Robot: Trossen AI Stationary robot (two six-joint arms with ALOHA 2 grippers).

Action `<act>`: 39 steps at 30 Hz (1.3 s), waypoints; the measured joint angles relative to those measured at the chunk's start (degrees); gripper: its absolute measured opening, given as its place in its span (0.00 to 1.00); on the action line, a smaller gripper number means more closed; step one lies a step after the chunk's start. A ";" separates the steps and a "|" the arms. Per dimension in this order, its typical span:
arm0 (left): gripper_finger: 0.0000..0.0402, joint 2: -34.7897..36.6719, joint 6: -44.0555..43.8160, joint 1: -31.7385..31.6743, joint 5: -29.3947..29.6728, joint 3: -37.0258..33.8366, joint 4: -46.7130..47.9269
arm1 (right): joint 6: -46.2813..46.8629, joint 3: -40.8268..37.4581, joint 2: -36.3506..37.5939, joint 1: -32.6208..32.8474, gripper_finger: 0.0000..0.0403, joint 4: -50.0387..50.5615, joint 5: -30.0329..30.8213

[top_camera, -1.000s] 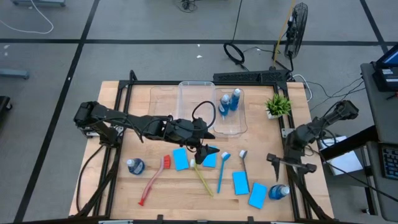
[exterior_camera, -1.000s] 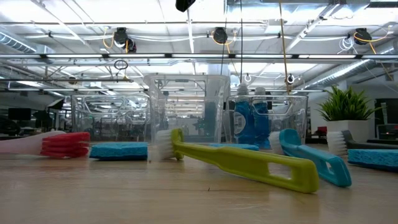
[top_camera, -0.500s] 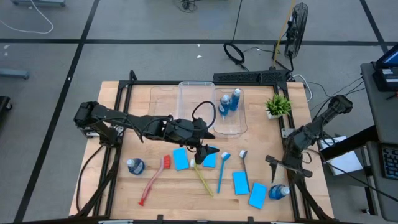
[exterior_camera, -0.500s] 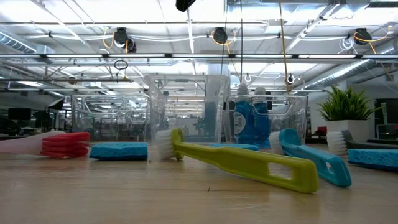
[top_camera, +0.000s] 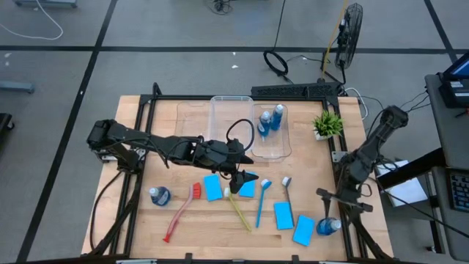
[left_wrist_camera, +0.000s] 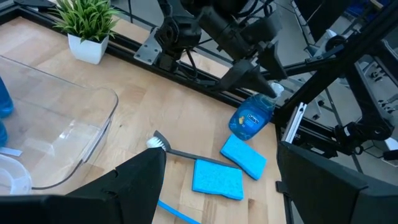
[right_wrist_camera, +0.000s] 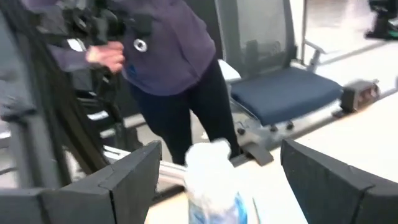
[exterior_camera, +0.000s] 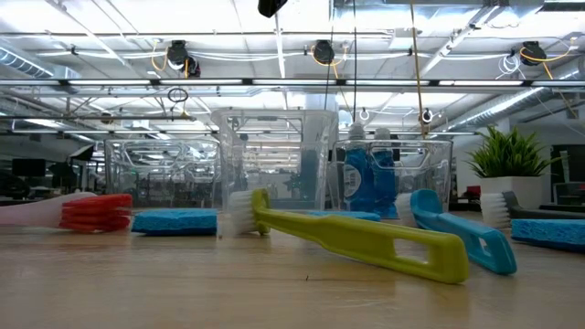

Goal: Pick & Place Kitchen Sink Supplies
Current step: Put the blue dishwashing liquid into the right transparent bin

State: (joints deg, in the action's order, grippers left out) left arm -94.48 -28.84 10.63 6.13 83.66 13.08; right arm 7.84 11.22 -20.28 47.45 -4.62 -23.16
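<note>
Grey floor (top_camera: 183,29) with cables, a fan (top_camera: 350,33), and a blue-seated chair (right_wrist_camera: 292,93).

Blue bottle (right_wrist_camera: 211,180) between gripper (right_wrist_camera: 214,186) fingers

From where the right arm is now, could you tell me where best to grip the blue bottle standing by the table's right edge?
Probably across its blue body, coming from above. The blue bottle stands upright with its white cap up toward the open right pincer, which hangs just over it. The body is the widest, steadiest part. One light-blue sponge sits close beside it, so a finger should land clear of that.
</note>
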 joint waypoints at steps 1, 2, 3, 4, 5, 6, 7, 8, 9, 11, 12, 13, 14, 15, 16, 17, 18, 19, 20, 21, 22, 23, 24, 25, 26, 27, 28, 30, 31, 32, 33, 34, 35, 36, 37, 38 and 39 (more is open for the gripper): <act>0.76 0.01 0.00 0.00 0.00 0.00 0.00 | -0.03 -0.02 -0.40 0.54 0.78 0.55 1.29; 0.76 0.01 0.00 0.00 0.00 0.00 -0.02 | 0.02 -0.28 -0.75 1.08 0.78 0.49 2.29; 0.76 0.01 0.01 -0.03 0.00 0.00 0.00 | 0.00 -0.87 -1.03 1.47 0.78 -0.32 2.68; 0.76 0.01 0.01 -0.11 0.00 0.00 -0.02 | 0.13 -1.75 -1.19 2.00 0.78 -1.69 3.44; 0.76 0.01 0.00 -0.13 0.00 0.00 -0.01 | 0.74 -2.96 -1.30 2.45 0.78 -3.61 3.71; 0.76 0.01 -0.03 -0.15 0.00 0.00 -0.02 | 1.34 -4.34 -1.30 2.82 0.78 -5.84 3.72; 0.76 0.01 -0.19 -0.15 0.03 0.00 -0.01 | 2.00 -5.73 -1.31 3.19 0.78 -8.13 3.78; 0.76 0.01 -0.20 -0.15 0.17 0.00 -0.02 | 2.61 -7.01 -1.30 3.49 0.78 -9.93 3.76; 0.76 0.01 -0.22 -0.15 0.38 0.00 -0.03 | 3.27 -8.21 -1.40 3.70 0.78 -12.95 3.90; 0.76 -0.01 -0.22 -0.15 0.42 0.00 -0.03 | 4.32 -9.57 -1.06 3.73 0.78 -17.32 4.01; 0.76 0.01 -0.21 -0.15 0.44 0.00 -0.09 | 4.75 -10.00 -1.21 3.69 0.78 -18.30 3.96; 0.76 0.01 -0.22 -0.15 0.44 0.00 -0.11 | 5.07 -10.12 -1.30 3.69 0.78 -17.87 4.02; 0.76 0.01 -0.22 -0.18 0.51 0.00 -0.10 | 5.47 -10.12 -1.30 3.67 0.78 -17.68 4.07; 0.76 0.01 -0.22 -0.28 0.58 0.00 -0.09 | 6.30 -10.12 -1.30 3.66 0.78 -17.66 4.07; 0.76 0.01 -0.20 -0.32 0.76 0.00 -0.09 | 7.39 -10.16 -1.28 3.66 0.78 -17.75 4.07; 0.76 0.01 -0.21 -0.33 0.97 0.01 -0.10 | 8.55 -10.16 -1.28 3.66 0.78 -17.83 3.99; 0.76 0.01 -0.21 -0.33 1.27 0.00 -0.10 | 9.59 -10.18 -1.24 3.66 0.78 -17.85 3.94; 0.76 0.01 -0.20 -0.33 1.58 0.02 -0.11 | 10.39 -10.21 -1.25 3.66 0.78 -17.82 3.87; 0.76 0.01 -0.20 -0.35 1.76 0.00 -0.11 | 10.97 -10.23 -1.26 3.66 0.78 -17.70 3.84; 0.76 0.01 -0.21 -0.35 1.95 0.00 -0.11 | 11.32 -10.23 -1.26 3.66 0.78 -17.50 3.72; 0.76 0.01 -0.20 -0.35 1.99 0.01 -0.11 | 11.59 -10.23 -1.26 3.66 0.78 -17.47 3.65; 0.76 0.01 -0.20 -0.35 1.99 0.00 -0.11 | 11.91 -10.27 -1.26 3.66 0.78 -17.51 3.65; 0.76 0.01 -0.24 -0.35 1.99 0.02 -0.11 | 12.36 -10.27 -1.26 3.66 0.78 -17.51 3.65; 0.76 0.01 -0.38 -0.35 1.99 0.00 -0.10 | 12.66 -10.27 -1.26 3.66 0.78 -17.51 3.59; 0.76 0.01 -0.44 -0.35 1.99 0.01 -0.11 | 12.72 -10.29 -1.26 3.66 0.78 -17.51 3.59; 0.76 0.01 -0.44 -0.35 1.99 0.02 -0.11 | 12.71 -10.33 -1.26 3.66 0.78 -17.54 3.62; 0.76 0.01 -0.40 -0.35 1.99 0.00 -0.11 | 12.65 -10.34 -1.26 3.66 0.78 -17.60 3.62; 0.76 0.01 -0.17 -0.33 1.99 0.00 -0.09 | 12.62 -10.34 -1.26 3.66 0.78 -17.63 3.61; 0.76 0.01 -0.17 -0.34 1.99 0.01 -0.09 | 12.57 -10.36 -1.26 3.66 0.78 -17.61 3.54; 0.76 0.01 -0.17 -0.35 1.99 0.01 -0.09 | 12.57 -10.36 -1.26 3.66 0.78 -17.63 3.48; 0.76 0.01 -0.15 -0.34 1.99 0.02 -0.09 | 12.57 -10.36 -1.26 3.66 0.78 -17.61 3.45; 0.76 0.01 -0.13 -0.35 1.99 0.02 -0.09 | 12.57 -10.36 -1.26 3.66 0.78 -17.61 3.45; 0.76 0.01 -0.11 -0.35 1.99 0.02 -0.09 | 12.55 -10.36 -1.26 3.66 0.78 -17.61 3.45; 0.76 0.01 -0.13 -0.33 1.99 0.01 -0.09 | 12.55 -10.36 -1.26 3.66 0.78 -17.58 3.45; 0.76 0.01 -0.15 -0.33 1.99 0.00 -0.09 | 12.55 -10.36 -1.26 3.66 0.78 -17.48 3.44; 0.76 0.01 -0.15 -0.33 1.99 0.02 -0.09 | 12.55 -10.36 -1.26 3.66 0.78 -17.43 3.43; 0.76 0.01 -0.15 -0.33 1.99 0.01 -0.07 | 12.55 -10.38 -1.26 3.66 0.78 -17.42 3.43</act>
State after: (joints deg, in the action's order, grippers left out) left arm -94.48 -28.99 10.31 8.12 83.67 13.01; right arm 20.38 0.84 -21.54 51.11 -22.04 -19.73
